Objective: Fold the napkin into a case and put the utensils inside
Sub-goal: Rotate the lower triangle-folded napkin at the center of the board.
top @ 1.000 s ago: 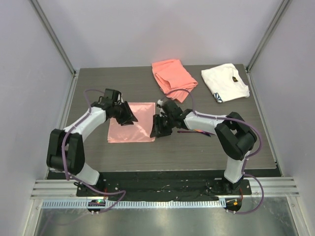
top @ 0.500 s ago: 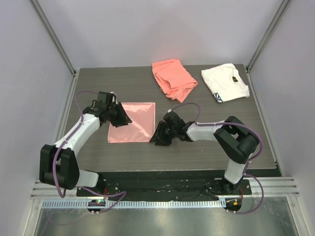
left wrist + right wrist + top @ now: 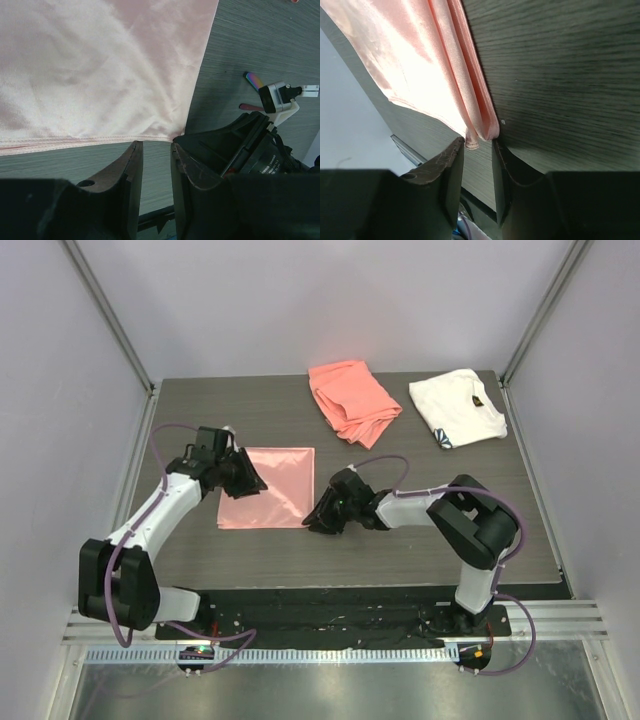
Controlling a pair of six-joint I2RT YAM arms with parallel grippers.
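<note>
Across the tabletop [image 3: 250,560] the pink napkin [image 3: 270,488] lies spread (utensils [image 3: 252,80] on bare wood nearby), left tool [image 3: 154,150] above its middle, right tool [image 3: 477,145] at its near corner, both narrowly parted.

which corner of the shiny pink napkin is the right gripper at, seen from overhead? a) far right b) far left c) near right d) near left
c: the right gripper sits at the near right corner of the napkin, and its wrist view shows that corner right at its fingertips.
</note>
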